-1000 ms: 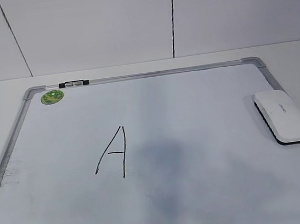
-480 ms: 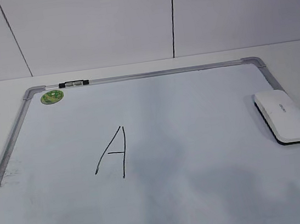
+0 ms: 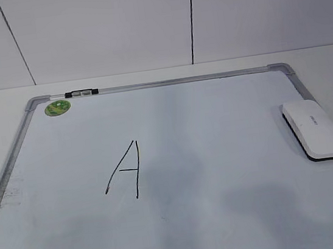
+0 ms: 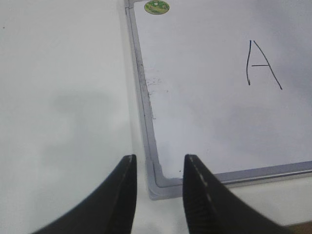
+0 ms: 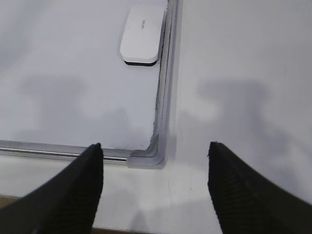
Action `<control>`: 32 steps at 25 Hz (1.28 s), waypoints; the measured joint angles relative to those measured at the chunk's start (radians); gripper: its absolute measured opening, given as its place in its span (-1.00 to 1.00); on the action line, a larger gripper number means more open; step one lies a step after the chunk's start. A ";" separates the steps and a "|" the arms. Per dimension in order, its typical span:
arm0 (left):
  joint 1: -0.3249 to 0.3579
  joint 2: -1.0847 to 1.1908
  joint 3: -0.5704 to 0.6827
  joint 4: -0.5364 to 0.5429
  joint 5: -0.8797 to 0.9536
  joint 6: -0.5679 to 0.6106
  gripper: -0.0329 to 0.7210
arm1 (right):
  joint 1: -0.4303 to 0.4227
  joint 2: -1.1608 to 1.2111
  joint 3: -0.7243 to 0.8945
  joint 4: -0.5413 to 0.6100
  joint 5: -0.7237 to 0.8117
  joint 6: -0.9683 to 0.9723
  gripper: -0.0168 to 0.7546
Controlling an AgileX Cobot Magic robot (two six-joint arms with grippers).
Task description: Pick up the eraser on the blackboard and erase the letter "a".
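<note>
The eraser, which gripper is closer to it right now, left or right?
Right. The right gripper hovers open above the near right corner of the blackboard, with the eraser ahead along that edge. The left gripper is at the opposite near corner, eraser out of its view.

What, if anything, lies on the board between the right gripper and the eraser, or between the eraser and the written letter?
Nothing visible. In the right wrist view only bare blackboard lies between the open right gripper and the eraser. In the exterior view the board between eraser and letter is bare.
</note>
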 joint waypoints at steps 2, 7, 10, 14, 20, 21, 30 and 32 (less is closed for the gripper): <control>0.000 0.000 0.004 0.000 -0.009 0.000 -0.26 | 0.000 0.000 0.009 -0.007 -0.025 0.000 0.44; 0.000 0.000 0.004 0.000 -0.022 0.002 -0.26 | 0.000 0.000 0.042 -0.015 -0.105 -0.006 0.44; 0.000 0.000 0.004 0.000 -0.023 0.002 -0.26 | 0.000 0.000 0.044 -0.019 -0.111 -0.006 0.44; 0.000 0.000 0.004 0.000 -0.023 0.002 -0.26 | 0.000 0.000 0.044 -0.023 -0.111 -0.008 0.44; 0.000 0.000 0.004 0.000 -0.023 0.004 -0.26 | 0.000 0.000 0.044 -0.025 -0.115 -0.010 0.44; 0.000 0.000 0.004 0.000 -0.023 0.004 -0.26 | 0.000 0.000 0.044 -0.025 -0.115 -0.010 0.44; 0.000 -0.001 0.004 0.000 -0.023 0.004 -0.26 | 0.000 0.000 0.044 -0.025 -0.115 -0.010 0.44; 0.000 -0.013 0.006 0.000 -0.023 0.004 -0.26 | 0.000 0.000 0.045 -0.025 -0.115 -0.010 0.44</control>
